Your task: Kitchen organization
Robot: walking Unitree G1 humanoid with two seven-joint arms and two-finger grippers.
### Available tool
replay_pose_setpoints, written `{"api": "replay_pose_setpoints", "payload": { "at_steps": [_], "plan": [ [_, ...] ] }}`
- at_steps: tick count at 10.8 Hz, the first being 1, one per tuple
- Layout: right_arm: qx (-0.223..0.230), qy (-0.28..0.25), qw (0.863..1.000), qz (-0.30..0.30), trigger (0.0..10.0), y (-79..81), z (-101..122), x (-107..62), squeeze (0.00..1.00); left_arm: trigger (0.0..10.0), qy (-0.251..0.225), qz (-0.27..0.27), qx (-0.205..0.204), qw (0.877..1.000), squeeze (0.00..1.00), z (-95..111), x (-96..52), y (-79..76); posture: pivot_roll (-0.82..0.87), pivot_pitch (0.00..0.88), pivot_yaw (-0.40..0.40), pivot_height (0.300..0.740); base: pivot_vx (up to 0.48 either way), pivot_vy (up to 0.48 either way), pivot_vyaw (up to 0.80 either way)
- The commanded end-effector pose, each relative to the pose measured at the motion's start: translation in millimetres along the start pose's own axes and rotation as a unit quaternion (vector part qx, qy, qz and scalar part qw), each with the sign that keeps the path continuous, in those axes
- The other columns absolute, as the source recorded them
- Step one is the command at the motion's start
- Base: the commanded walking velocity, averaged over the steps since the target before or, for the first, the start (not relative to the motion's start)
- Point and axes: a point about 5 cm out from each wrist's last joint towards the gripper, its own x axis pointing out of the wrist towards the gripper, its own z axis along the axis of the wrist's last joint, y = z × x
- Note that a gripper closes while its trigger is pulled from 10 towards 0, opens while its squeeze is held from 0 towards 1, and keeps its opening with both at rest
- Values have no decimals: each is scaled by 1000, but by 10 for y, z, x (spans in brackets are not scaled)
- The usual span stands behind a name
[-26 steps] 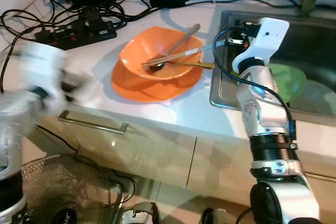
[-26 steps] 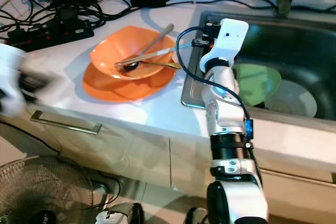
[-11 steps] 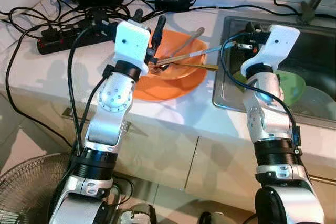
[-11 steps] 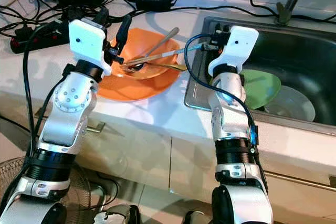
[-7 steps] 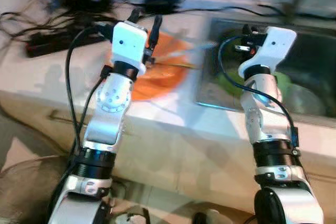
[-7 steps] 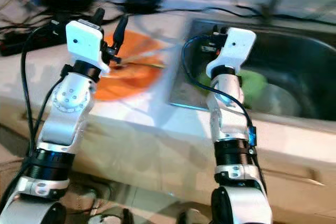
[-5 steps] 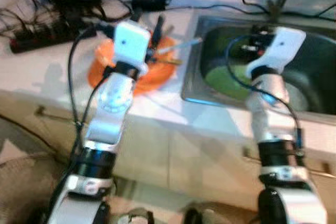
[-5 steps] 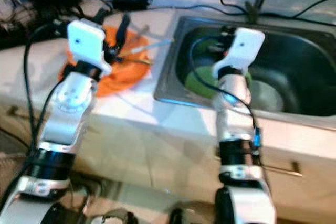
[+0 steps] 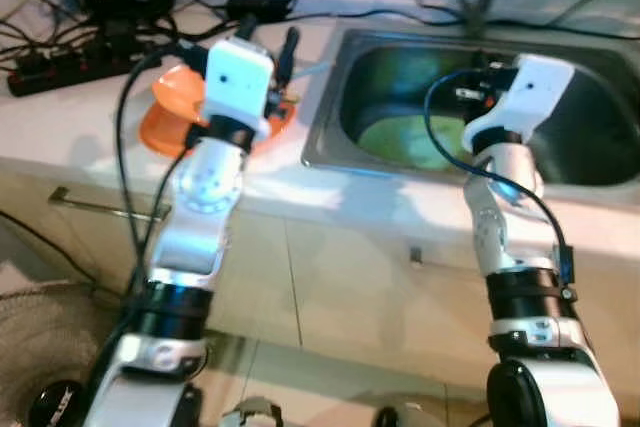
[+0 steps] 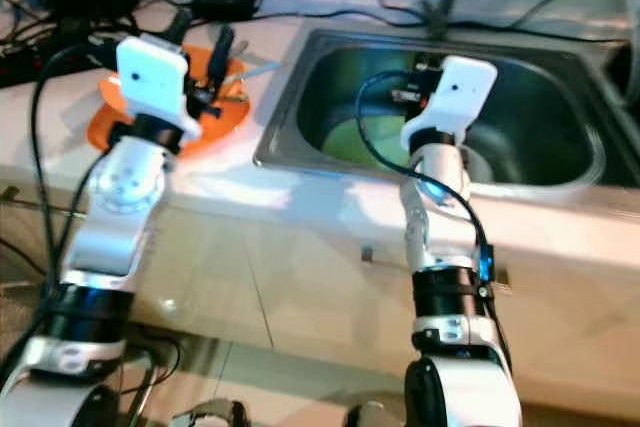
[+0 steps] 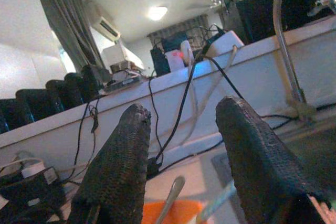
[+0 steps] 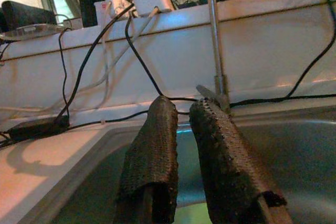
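Observation:
Two stacked orange bowls (image 9: 165, 115) sit on the white counter left of the steel sink (image 9: 330, 142). Several utensils (image 10: 255, 69) lie in them, handles pointing toward the sink. My left gripper (image 9: 283, 65) hovers open just above the bowls' sink-side rim; in the left wrist view the utensil handles (image 11: 172, 192) and orange bowl (image 11: 178, 211) show between its fingers (image 11: 118, 166). A green plate (image 10: 345, 137) lies in the sink. My right gripper (image 10: 412, 82) is held over the basin above that plate, shut with nothing in it (image 12: 182, 103).
A power strip and tangled cables (image 9: 60, 57) crowd the counter's back left. The faucet (image 12: 212, 35) rises behind the sink. Below the counter are cabinet fronts with a drawer handle (image 9: 105, 205). A fan (image 9: 40, 397) stands on the floor at the left.
My left arm came up from the counter's left front and now holds its gripper over the bowls. The camera has swung right, bringing the sink to the middle. The right gripper stays over the sink.

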Motion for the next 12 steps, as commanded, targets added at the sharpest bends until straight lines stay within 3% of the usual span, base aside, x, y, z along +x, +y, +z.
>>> {"api": "replay_pose_setpoints", "payload": {
  "at_steps": [1,3,5,8,10,12],
  "plan": [
    [3,-6,1000,7,10000,42,40,14,0,10000,12,-8,9,1000,0,-40,-48,-4,108,92,32,740,0,0,0],
    [4,-1,1000,9,10000,45,20,6,0,10000,39,-45,43,997,0,-131,-167,-67,115,96,27,740,0,0,0],
    [7,4,1000,13,10000,81,-7,-4,0,10000,46,-85,85,992,0,-141,-164,-115,121,98,28,740,0,0,0],
    [11,10,1000,19,10000,120,-16,-16,0,10000,43,-67,87,993,0,-100,-79,-176,109,95,34,740,0,0,0],
    [12,10,999,28,10000,156,-20,-18,0,10000,47,-54,77,994,0,-107,-76,-169,109,97,34,740,0,0,-800],
    [12,7,999,39,10000,209,-20,-31,0,10000,48,-51,79,994,0,-107,-68,-166,113,96,31,740,0,0,0]
  ]
}}
